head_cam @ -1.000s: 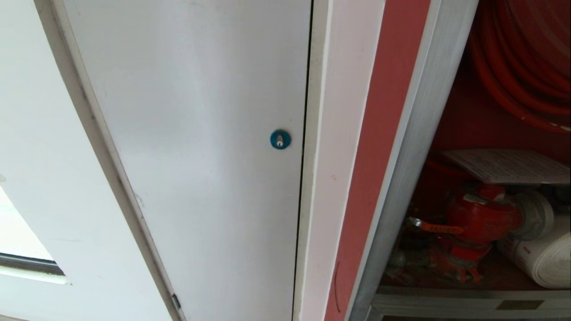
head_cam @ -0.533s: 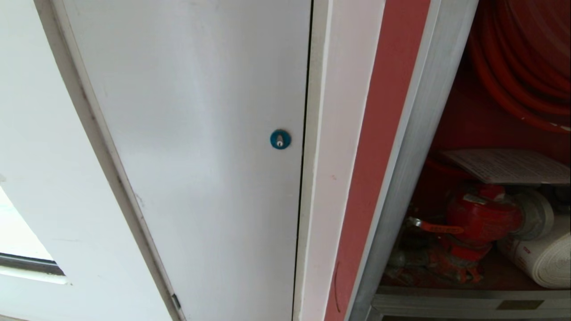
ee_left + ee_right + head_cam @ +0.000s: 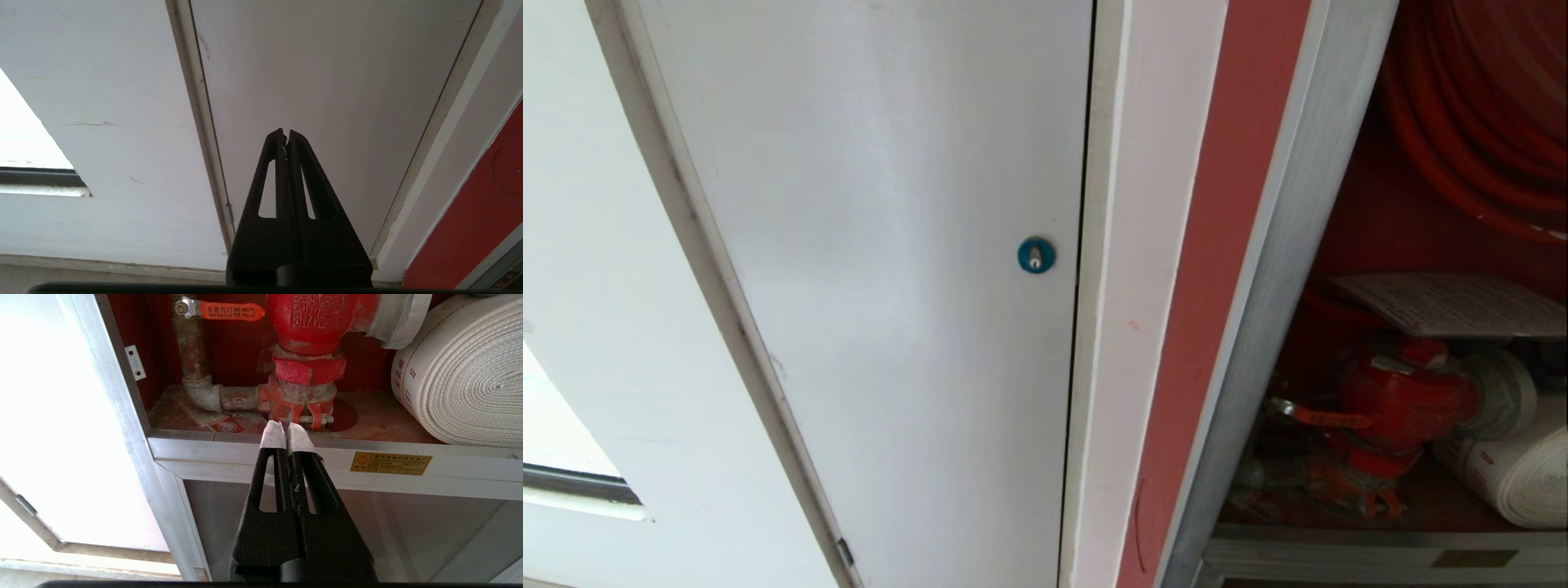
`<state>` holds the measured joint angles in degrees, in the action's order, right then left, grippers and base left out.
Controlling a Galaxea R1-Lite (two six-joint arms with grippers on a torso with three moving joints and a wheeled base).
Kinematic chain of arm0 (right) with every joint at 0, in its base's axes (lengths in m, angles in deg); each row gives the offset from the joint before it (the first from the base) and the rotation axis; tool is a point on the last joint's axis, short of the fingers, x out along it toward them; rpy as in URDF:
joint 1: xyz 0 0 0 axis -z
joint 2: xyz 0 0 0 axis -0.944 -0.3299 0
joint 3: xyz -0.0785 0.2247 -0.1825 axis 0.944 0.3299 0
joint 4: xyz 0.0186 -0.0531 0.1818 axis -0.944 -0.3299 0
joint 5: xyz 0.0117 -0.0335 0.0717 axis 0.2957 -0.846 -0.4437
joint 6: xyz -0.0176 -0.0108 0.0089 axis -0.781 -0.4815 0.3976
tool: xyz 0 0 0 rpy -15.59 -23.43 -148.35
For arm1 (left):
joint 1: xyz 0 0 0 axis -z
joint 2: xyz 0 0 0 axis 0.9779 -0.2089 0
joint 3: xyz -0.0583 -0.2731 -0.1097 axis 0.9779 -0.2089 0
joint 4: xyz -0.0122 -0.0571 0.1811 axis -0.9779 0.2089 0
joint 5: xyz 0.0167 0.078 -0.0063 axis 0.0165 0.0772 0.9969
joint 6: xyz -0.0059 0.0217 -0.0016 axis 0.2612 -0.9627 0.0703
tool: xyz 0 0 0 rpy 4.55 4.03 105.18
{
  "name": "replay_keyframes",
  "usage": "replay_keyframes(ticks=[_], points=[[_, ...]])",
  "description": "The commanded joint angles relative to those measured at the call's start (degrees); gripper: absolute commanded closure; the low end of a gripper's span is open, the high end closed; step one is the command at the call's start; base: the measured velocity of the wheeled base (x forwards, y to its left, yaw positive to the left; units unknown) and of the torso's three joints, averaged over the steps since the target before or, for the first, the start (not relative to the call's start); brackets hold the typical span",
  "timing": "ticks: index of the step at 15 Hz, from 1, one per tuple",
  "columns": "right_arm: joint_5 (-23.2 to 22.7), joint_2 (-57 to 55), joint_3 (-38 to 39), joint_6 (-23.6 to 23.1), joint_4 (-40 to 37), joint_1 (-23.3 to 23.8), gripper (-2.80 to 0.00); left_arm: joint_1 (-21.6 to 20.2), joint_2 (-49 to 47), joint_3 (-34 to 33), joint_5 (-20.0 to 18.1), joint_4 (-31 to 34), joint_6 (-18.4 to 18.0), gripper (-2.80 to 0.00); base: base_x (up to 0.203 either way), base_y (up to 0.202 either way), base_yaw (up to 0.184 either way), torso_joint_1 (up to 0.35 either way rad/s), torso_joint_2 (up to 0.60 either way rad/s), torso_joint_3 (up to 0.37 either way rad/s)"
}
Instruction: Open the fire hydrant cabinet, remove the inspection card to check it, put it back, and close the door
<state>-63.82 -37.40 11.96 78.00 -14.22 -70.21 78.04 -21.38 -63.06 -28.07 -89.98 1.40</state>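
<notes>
Head view: inspection card (image 3: 1454,304) atop red valve (image 3: 1409,400); right tool (image 3: 286,430) below, apart.

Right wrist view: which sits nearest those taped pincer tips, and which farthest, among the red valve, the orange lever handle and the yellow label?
Measured from the right gripper:
1. Red cast-iron valve, its base just beyond the tips.
2. Yellow rectangular label, on the silver sill, off to one side.
3. Orange lever handle, up on the grey pipe, farthest.

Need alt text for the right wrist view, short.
The right gripper, shut and empty with white-taped fingertips, points at the open fire hydrant cabinet. Beyond it stand a red valve with an orange lever and a rolled white hose.
</notes>
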Motion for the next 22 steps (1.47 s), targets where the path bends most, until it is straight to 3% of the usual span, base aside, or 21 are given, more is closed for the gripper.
replay_keyframes(ticks=[1,6,22], points=[[0.0,0.1,0.0,0.0,0.0,0.0,0.0,0.0,0.0,-0.4,0.0,0.0,0.0,0.0,0.0,0.0,0.0,0.0,0.0,0.0],[0.0,0.1,0.0,-0.1,0.0,0.0,0.0,0.0,-0.1,-0.4,0.0,0.0,0.0,0.0,-0.045,0.0,0.0,0.005,0.0,0.0],[0.0,0.1,0.0,-0.1,0.0,0.0,0.0,0.0,0.0,-0.4,0.0,0.0,0.0,0.0,-0.196,0.0,0.001,0.0,0.0,0.002]])
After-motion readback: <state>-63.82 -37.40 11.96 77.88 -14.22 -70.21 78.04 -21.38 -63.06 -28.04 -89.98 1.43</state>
